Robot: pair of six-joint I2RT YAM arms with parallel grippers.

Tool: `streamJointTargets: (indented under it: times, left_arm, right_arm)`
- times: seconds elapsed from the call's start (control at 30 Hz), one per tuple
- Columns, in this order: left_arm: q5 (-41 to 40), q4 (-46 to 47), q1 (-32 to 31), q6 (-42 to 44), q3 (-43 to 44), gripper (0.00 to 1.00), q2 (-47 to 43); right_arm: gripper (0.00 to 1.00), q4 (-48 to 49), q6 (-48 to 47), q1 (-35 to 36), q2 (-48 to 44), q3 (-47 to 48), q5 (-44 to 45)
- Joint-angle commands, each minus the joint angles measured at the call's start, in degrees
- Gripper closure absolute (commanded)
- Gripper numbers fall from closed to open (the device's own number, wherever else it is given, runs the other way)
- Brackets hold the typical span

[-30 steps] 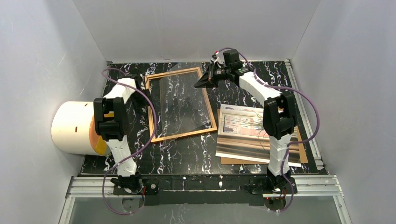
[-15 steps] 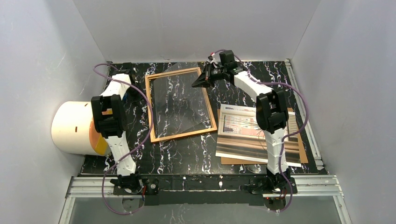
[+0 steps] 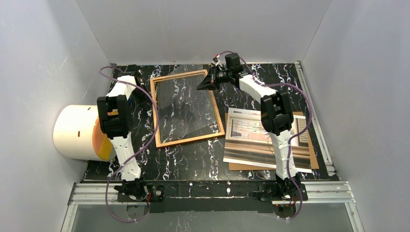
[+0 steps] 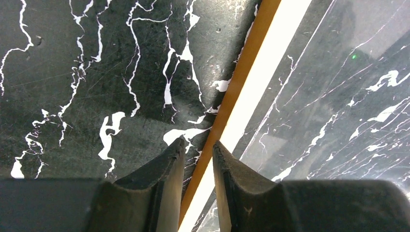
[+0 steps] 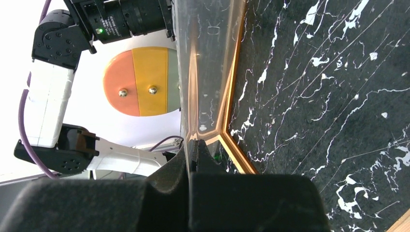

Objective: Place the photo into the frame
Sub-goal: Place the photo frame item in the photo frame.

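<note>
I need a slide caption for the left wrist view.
Left gripper astride the rail of the frame on the marble table.

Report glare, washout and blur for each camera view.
Top external: sharp, evenly lit, with a pale sheen across the photo. Left wrist: a blown-out white strip runs along the orange frame; the left fingers are dark and soft. Right wrist: orange streaks glare on the glass pane, and the background washes out white.

The orange-brown frame [image 3: 191, 138] lies flat, glass pane [image 3: 186, 104] tilted up; the photo [image 3: 251, 140] lies face-up beside it.
</note>
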Motion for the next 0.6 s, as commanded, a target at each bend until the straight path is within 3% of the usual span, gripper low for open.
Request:
streamJointTargets:
  times: [0.0, 0.57]
  left_arm:
    - [0.7, -1.3, 0.4, 0.3, 1.1, 0.75, 1.9]
    - [1.3, -1.7, 0.5, -0.4, 1.5, 0.76, 3.3]
  right_arm:
    - [0.99, 4.8, -1.9, -0.1, -1.6, 1.5, -2.6]
    - [0.99, 6.3, -5.0, -0.1, 2.2, 4.3, -5.2]
